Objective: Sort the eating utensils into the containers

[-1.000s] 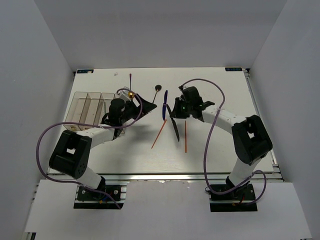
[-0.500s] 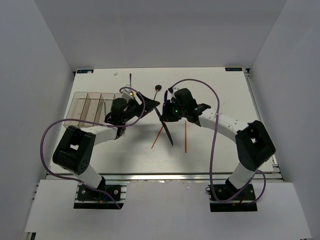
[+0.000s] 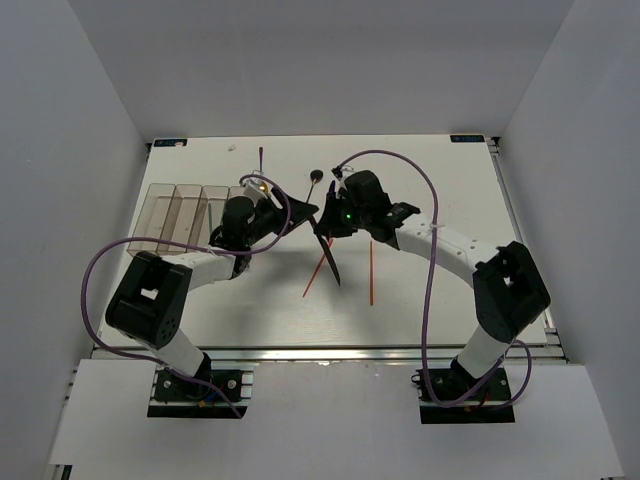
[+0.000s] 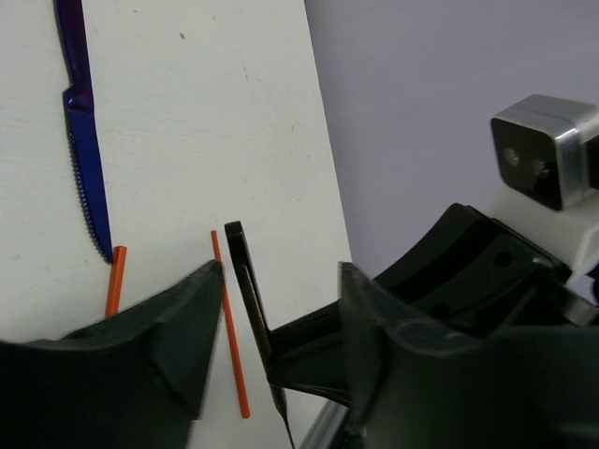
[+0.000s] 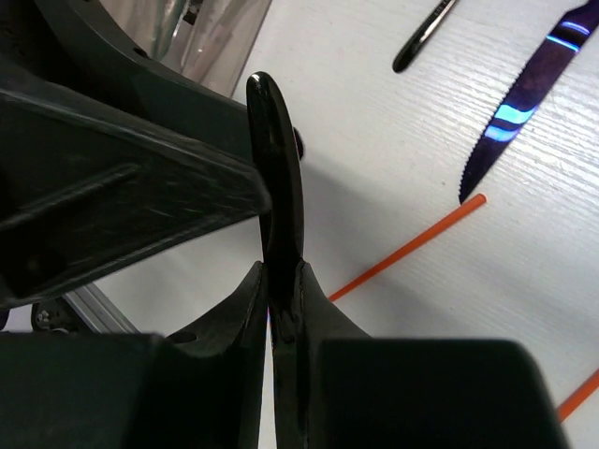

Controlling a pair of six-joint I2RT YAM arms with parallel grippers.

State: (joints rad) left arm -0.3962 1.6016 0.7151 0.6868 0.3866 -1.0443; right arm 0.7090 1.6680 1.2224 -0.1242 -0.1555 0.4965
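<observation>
My right gripper (image 3: 326, 222) is shut on a black knife (image 3: 331, 262) and holds it tilted above the table; its grip shows in the right wrist view (image 5: 283, 281). My left gripper (image 3: 300, 211) is open, and the black knife (image 4: 245, 290) stands between its two fingers (image 4: 178, 318) without touching either. A blue knife (image 4: 82, 140) lies on the table beyond, also seen from the right wrist (image 5: 524, 108). Two orange-red chopsticks (image 3: 371, 272) (image 3: 318, 276) lie near the middle. A black spoon (image 3: 316, 179) and a purple-handled spoon (image 3: 261, 158) lie at the back. The joined smoky-brown bins (image 3: 180, 215) sit left.
The left arm's wrist and purple cable (image 3: 270, 215) lie over the right end of the bins. The right arm's cable (image 3: 425, 200) loops over the table's right half. White walls close in the table on both sides.
My right gripper has carried the black knife leftward, so it now sits between the left gripper's open fingers. The left gripper shifted slightly right and up, and is now closing.
</observation>
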